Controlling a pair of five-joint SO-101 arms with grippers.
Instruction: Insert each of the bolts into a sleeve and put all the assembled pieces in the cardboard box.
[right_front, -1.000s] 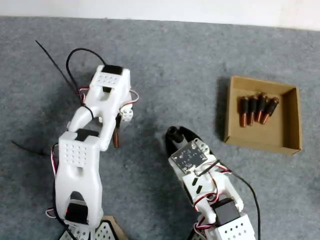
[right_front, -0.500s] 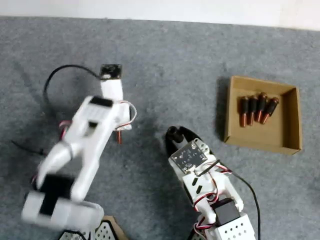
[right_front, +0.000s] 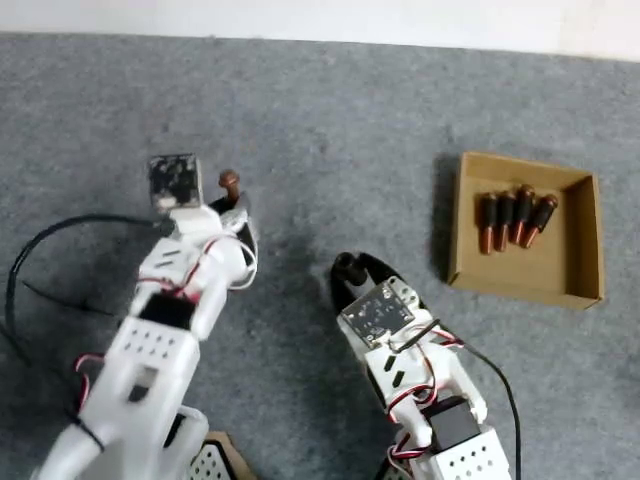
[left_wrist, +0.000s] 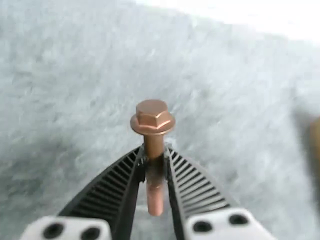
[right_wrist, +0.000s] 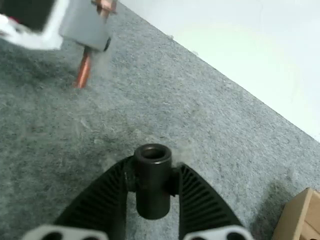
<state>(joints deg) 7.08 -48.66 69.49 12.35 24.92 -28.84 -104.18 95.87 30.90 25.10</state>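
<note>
Over the last second the left arm has swung out of its folded, downward pose and lifted, so the left gripper (right_front: 232, 200) is now held well above the table, with the bolt's head leading. The right arm has kept its place. In the left wrist view the left gripper (left_wrist: 154, 150) is clamped on the shank of a copper hex-head bolt (left_wrist: 152, 120), the flanged head standing clear past the fingertips and the threaded end running back between the ribbed fingers. The right gripper (right_wrist: 152, 170) is closed around a black sleeve (right_wrist: 152, 187), the sleeve's open bore sticking out beyond the fingertips. From above, bolt (right_front: 229, 183) and sleeve (right_front: 346, 266) are well apart over the grey felt mat (right_front: 350, 120). The cardboard box (right_front: 560, 265) sits on the robot's right, with four assembled pieces (right_front: 512, 220) lying side by side near its far wall.
</note>
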